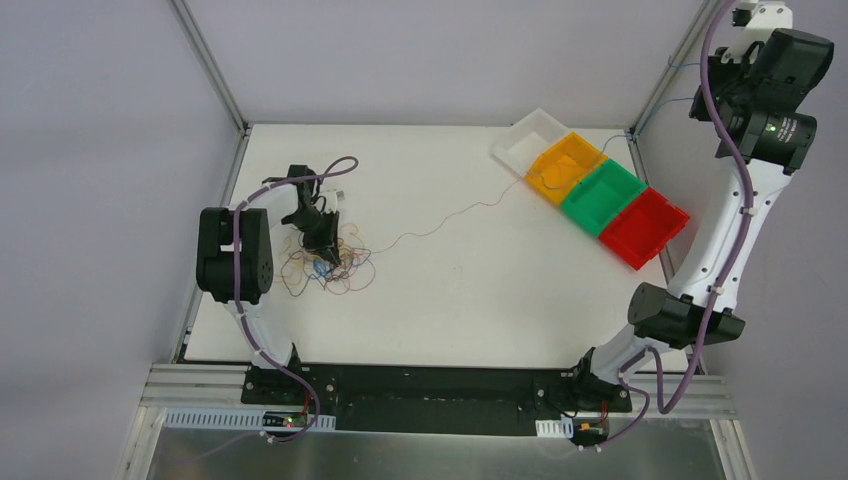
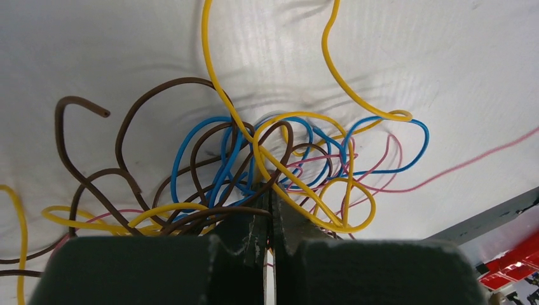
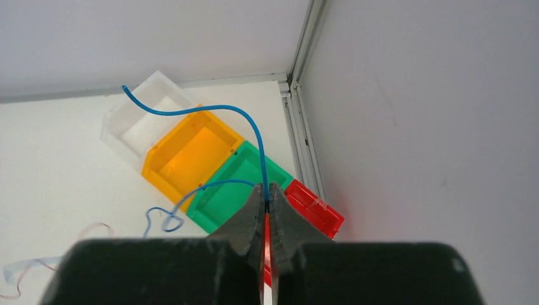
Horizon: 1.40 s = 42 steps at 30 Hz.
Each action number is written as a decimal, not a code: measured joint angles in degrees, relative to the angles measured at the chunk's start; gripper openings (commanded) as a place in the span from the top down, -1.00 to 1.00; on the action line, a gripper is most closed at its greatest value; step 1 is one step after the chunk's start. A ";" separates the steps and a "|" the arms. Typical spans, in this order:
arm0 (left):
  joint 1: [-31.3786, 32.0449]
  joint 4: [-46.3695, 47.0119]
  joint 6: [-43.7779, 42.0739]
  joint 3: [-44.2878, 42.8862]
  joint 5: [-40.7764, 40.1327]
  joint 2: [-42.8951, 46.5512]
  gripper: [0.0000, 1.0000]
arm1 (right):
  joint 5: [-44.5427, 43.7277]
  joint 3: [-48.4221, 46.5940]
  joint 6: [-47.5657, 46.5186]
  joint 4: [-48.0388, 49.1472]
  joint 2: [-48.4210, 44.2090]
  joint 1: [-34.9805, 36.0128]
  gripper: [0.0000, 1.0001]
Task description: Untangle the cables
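So the left gripper is clamped shut right in the middle of the cables. Brown, blue and yellow strands all run in at its tips, and which one is actually pinched can't be told. The right gripper is closed on a single blue wire, held up high with the white bin, orange bin, green bin and red bin well below its fingers. One end of that wire curls away ahead of the tips and the other droops down-left into a small loop, so it looks freed from the clump. Imo it should be lowered close over a bin before being let go, or the springy end is likely flicked out. Which bin is meant can't be told. On the left side a slow, straight lift is advised. If the whole bundle is dragged up, tension should be eased so the loops aren't cinched tighter.
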State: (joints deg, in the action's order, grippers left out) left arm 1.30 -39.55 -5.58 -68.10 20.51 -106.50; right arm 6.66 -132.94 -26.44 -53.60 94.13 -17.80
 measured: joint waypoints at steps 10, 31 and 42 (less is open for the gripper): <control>-1.77 -0.39 -2.38 0.76 -0.83 0.46 1.00 | -2.82 -0.72 5.07 8.13 1.75 -4.83 1.00; -9.46 -2.40 -10.82 4.50 -9.01 4.11 1.00 | -12.17 -0.90 6.73 23.58 4.59 -10.58 1.00; -7.50 -2.32 -11.80 4.50 -6.03 5.64 1.00 | -0.66 8.61 11.45 23.69 0.28 -9.51 1.00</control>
State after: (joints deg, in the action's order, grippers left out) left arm -6.20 -41.87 -17.39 -63.59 14.48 -100.86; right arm 6.00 -124.33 -14.98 -29.91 94.41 -27.31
